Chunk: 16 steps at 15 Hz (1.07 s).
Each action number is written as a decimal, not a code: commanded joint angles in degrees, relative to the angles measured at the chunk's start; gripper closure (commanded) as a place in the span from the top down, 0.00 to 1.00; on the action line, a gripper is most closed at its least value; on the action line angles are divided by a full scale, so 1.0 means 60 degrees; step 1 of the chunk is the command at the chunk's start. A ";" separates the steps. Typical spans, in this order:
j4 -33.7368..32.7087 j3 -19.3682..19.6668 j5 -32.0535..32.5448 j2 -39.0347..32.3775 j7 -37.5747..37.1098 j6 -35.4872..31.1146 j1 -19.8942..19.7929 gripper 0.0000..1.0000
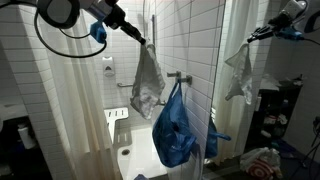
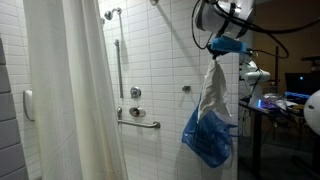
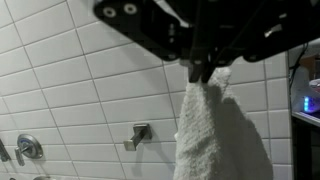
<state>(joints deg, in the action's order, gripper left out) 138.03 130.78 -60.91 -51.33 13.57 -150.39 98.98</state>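
**Operator:** Report the state of the jaws.

**Technician:** The gripper has its jaws together, clamped on the top edge of the white towel. The wrist view shows the cloth bunched directly under the fingertips.

**Operator:** Where is the towel?

**Technician:** It is suspended from the jaws alone and hangs straight down in front of the tiled wall. No part of it rests on a fixture. In an exterior view its lower end overlaps the blue bag, which hangs just below it. Contact between the two cannot be confirmed.

**Operator:** How far along is the work?

**Technician:** Judged from present positions, the grasp and lift are complete and the towel is off every support. The wall hook is bare in the wrist view. It sits beside the cloth, lower than the gripped edge, and apart from it. The towel has not been set on anything and the jaws have not released it.

**Operator:** What lies farther back?

**Technician:** Along the same wall are the shower valve and, beneath it, the grab bar. The shower curtain hangs well apart from the gripper, at the open side of the stall.
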 commanded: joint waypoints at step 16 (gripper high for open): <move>-0.0096 -0.0168 -0.0058 -0.0002 -0.0359 -0.0180 -0.0424 0.01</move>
<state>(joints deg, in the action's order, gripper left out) 138.30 130.33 -60.92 -51.34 12.86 -150.56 98.45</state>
